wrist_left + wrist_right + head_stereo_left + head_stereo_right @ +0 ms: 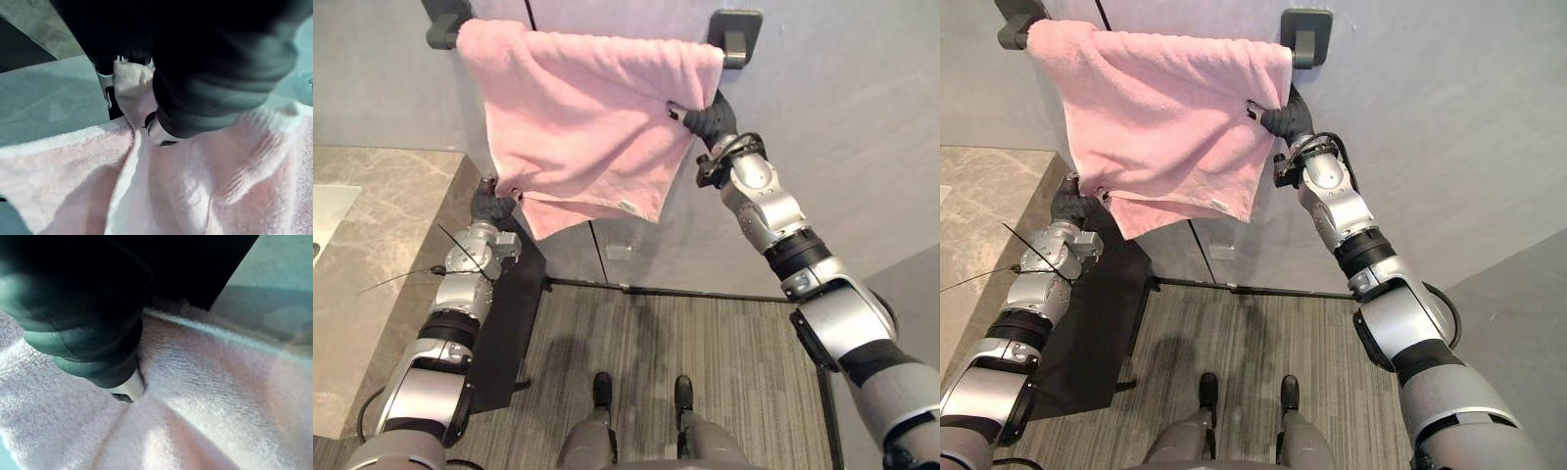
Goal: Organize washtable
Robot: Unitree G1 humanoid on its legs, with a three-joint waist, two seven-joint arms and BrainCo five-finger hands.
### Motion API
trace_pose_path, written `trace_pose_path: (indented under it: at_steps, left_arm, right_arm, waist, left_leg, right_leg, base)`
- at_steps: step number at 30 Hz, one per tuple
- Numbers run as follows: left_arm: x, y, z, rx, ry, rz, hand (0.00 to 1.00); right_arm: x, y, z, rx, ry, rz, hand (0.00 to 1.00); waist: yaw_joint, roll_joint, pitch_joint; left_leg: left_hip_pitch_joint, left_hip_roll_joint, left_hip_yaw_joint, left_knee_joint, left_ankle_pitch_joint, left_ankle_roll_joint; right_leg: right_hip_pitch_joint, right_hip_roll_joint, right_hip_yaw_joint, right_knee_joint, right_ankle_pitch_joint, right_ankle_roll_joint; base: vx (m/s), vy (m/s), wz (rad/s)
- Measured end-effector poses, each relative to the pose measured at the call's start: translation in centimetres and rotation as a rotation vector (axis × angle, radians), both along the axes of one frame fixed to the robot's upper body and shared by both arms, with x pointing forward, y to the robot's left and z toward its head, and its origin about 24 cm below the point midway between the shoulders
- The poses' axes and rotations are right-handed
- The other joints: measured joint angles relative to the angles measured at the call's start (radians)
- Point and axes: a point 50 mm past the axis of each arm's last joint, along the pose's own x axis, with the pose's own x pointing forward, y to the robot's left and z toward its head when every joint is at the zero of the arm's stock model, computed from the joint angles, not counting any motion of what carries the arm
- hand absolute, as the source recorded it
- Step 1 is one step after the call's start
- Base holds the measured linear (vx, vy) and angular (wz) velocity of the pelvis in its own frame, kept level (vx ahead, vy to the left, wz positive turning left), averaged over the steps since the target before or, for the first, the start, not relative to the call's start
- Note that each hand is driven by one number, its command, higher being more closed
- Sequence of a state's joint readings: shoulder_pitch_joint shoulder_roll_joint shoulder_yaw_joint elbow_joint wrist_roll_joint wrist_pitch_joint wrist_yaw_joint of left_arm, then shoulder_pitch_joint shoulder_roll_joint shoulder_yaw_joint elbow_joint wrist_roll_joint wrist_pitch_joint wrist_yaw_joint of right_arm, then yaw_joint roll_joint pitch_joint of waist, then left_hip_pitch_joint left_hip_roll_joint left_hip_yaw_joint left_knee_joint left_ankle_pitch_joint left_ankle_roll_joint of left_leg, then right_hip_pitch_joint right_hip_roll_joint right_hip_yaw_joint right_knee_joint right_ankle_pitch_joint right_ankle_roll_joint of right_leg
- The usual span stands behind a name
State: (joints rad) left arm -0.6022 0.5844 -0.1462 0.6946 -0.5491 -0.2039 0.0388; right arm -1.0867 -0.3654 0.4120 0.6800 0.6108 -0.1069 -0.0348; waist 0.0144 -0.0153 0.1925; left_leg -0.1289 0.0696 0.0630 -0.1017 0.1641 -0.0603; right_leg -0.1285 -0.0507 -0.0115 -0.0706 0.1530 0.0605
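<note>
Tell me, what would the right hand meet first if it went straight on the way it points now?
The pink towel: the right hand is pinching its edge and points up into it. Beyond the cloth comes probably the wall, though depth is unclear.

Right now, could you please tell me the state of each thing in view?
pink towel: draped over the rail, hanging unevenly.
towel rail: wall-mounted, carrying the towel.
left hand: shut on the towel's lower corner.
right hand: shut on the towel's side edge.
</note>
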Motion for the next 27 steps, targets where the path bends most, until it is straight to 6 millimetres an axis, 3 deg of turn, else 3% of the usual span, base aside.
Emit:
trace_pose_path:
  at_steps: [7, 10, 12, 15, 20, 25, 27]
  left_arm:
    - [0.0, 0.1, -0.1, -0.003, 0.005, -0.009, 0.00]
    - [0.0, 0.1, -0.1, -0.010, 0.005, -0.008, 0.00]
    - [-0.1, 0.2, -0.2, -0.010, 0.009, -0.007, 0.00]
    - [-0.8, 1.3, -0.9, -0.028, 0.021, 0.031, 0.00]
    - [-2.1, 3.7, -1.3, -0.043, 0.027, 0.105, 0.00]
    - [-3.1, 5.5, -1.3, -0.033, 0.036, 0.146, 0.00]
    - [-4.1, 7.2, -0.7, -0.039, 0.009, 0.202, 0.00]
  right_arm:
    - [-0.3, -1.2, -1.0, 0.008, 0.018, -0.002, 0.00]
    - [-0.8, -1.7, -2.3, 0.002, 0.036, 0.005, 0.00]
    - [-1.1, -2.3, -4.1, 0.002, 0.081, -0.002, 0.00]
    - [-2.3, -3.5, -9.1, 0.024, 0.229, 0.009, 0.00]
    - [-4.8, -7.3, -14.0, 0.009, 0.390, -0.033, 0.00]
    - [-6.6, -10.9, -15.4, 0.113, 0.415, -0.142, 0.00]
    - [-7.8, -13.4, -14.4, 0.193, 0.352, -0.222, 0.00]
  waist:
    - [0.000, -0.002, -0.003]
    - [0.000, -0.003, -0.006]
    - [0.000, -0.003, -0.015]
    - [-0.002, -0.003, -0.035]
    - [-0.006, -0.003, -0.039]
    - [-0.011, -0.004, -0.061]
    - [-0.020, -0.007, -0.079]
  left_leg:
    - [0.000, 0.000, -0.001, 0.000, 0.000, 0.000]
    - [0.000, 0.001, -0.001, 0.000, 0.000, 0.000]
    - [0.000, 0.001, -0.001, 0.000, 0.000, 0.000]
    - [0.002, 0.001, -0.003, 0.000, 0.000, 0.000]
    - [0.006, 0.002, -0.006, 0.000, -0.001, 0.000]
    - [0.006, 0.003, -0.006, -0.001, -0.004, -0.005]
    - [0.007, 0.003, -0.006, -0.001, -0.004, -0.005]
  right_leg:
    - [0.000, 0.001, 0.000, 0.000, -0.001, 0.001]
    - [0.000, 0.001, 0.000, 0.000, -0.001, 0.001]
    - [0.000, 0.001, 0.000, 0.000, -0.003, 0.001]
    - [0.002, 0.002, 0.000, 0.001, -0.005, 0.000]
    - [0.002, 0.002, 0.001, 0.015, -0.017, 0.009]
    - [0.002, 0.000, 0.009, 0.014, -0.018, 0.009]
    - [0.002, -0.003, 0.009, 0.014, -0.018, 0.010]
  base:
    - [0.00, 0.000, 0.00]
    - [0.00, 0.000, 0.00]
    - [0.00, 0.000, 0.00]
    - [0.00, 0.000, 0.00]
    - [0.00, 0.000, 0.00]
    - [0.00, 0.000, 0.00]
    - [0.00, 0.000, 0.00]
